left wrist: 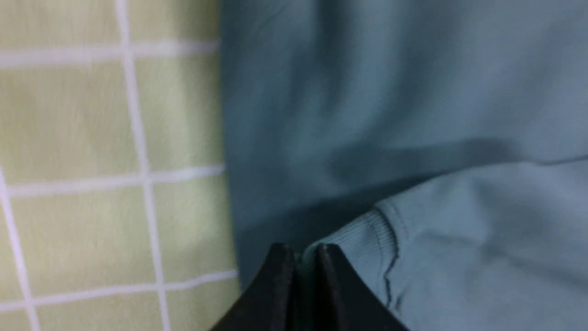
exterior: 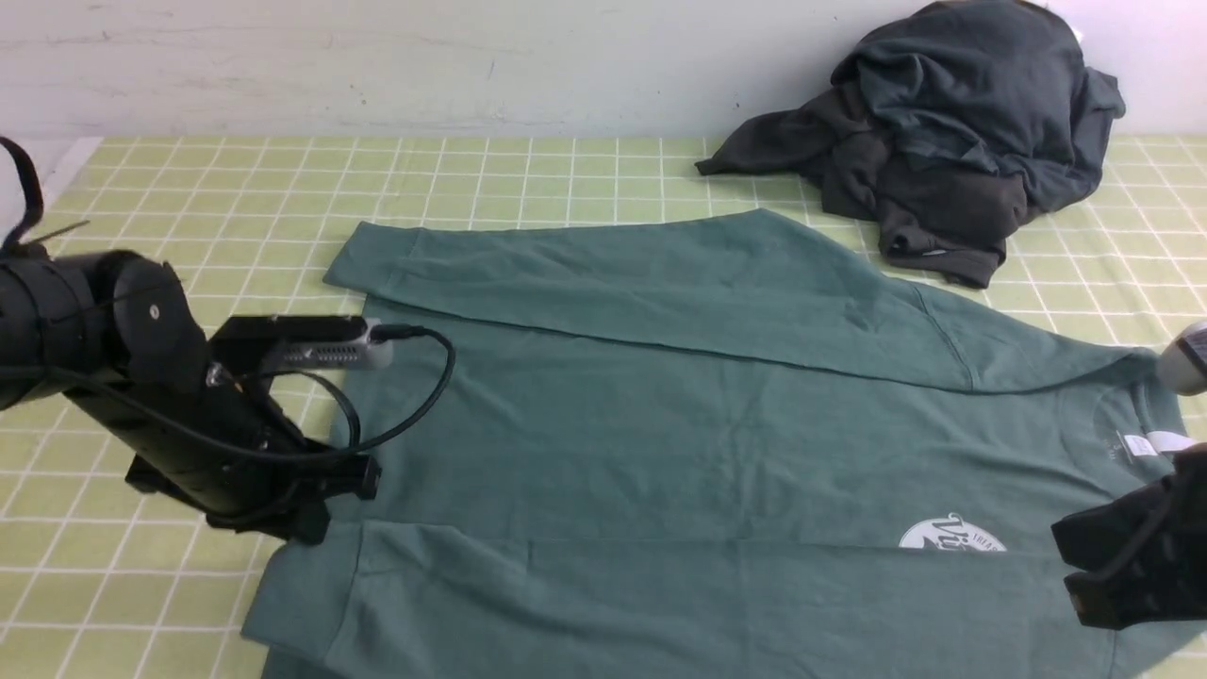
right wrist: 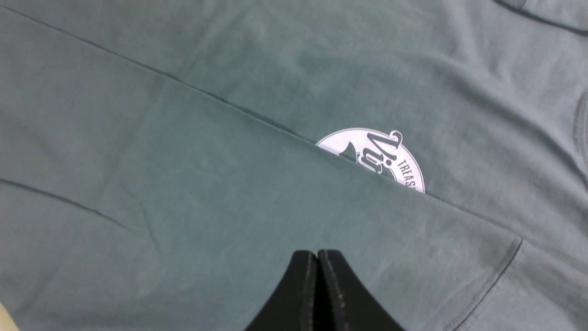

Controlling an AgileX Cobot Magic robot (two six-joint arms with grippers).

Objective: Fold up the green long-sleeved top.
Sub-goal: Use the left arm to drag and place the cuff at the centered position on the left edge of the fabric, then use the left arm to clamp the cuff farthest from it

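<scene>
The green long-sleeved top lies flat on the checked cloth, with both sleeves folded across the body. Its white round logo is half covered by the near sleeve, and the white neck label shows at the right. At the top's left edge, my left gripper is shut on the ribbed cuff of the near sleeve, which sits between the jaws. My right gripper is shut and empty. It hovers over the near sleeve, close to the logo, with its tips over plain fabric.
A heap of dark charcoal-grey garments lies at the back right against the wall. The yellow-green checked tablecloth covers the table. The left arm's black cable loops over the top's left edge.
</scene>
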